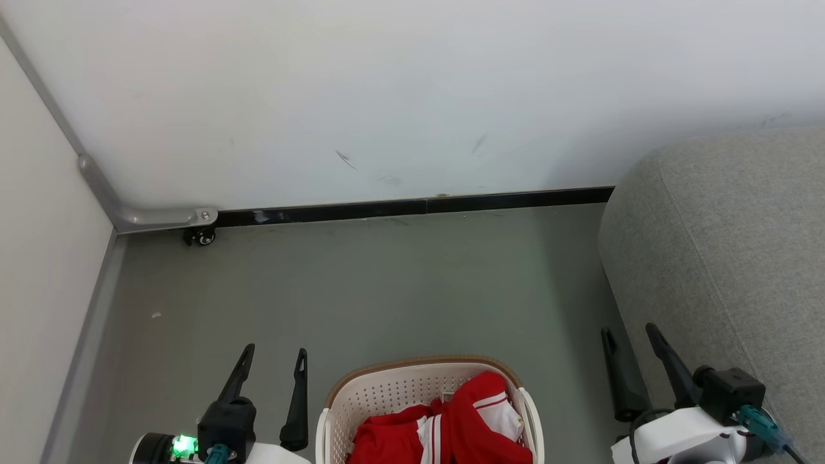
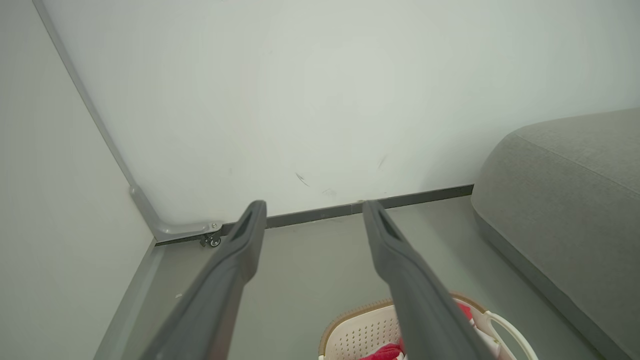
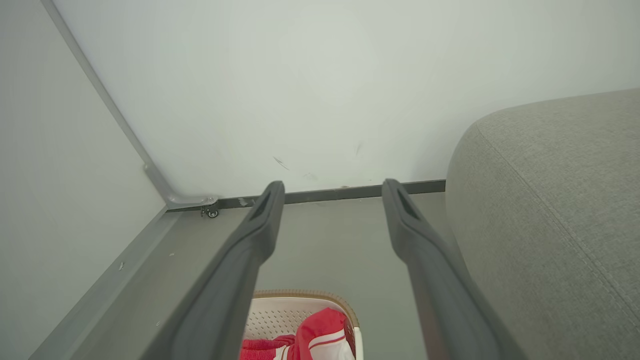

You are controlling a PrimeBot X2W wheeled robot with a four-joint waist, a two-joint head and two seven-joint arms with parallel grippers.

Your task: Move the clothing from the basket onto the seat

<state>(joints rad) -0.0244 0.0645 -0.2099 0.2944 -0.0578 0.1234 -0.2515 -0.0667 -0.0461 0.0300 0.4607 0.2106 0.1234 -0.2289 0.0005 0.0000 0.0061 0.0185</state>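
Clothing (image 1: 451, 425), red with white panels, lies heaped in the basket (image 1: 387, 393) on the floor, beside the grey seat (image 1: 728, 258). The left gripper (image 1: 275, 351) and right gripper (image 1: 628, 330) flank the basket, jaws spread wide (nothing held). Best to pinch the topmost fold. The basket's near half is cut off.

One basket (image 1: 361, 393), one seat (image 1: 728, 245), one small caster wheel (image 1: 205, 238); the red clothing (image 1: 464, 419) looks like two garments, bunched together.
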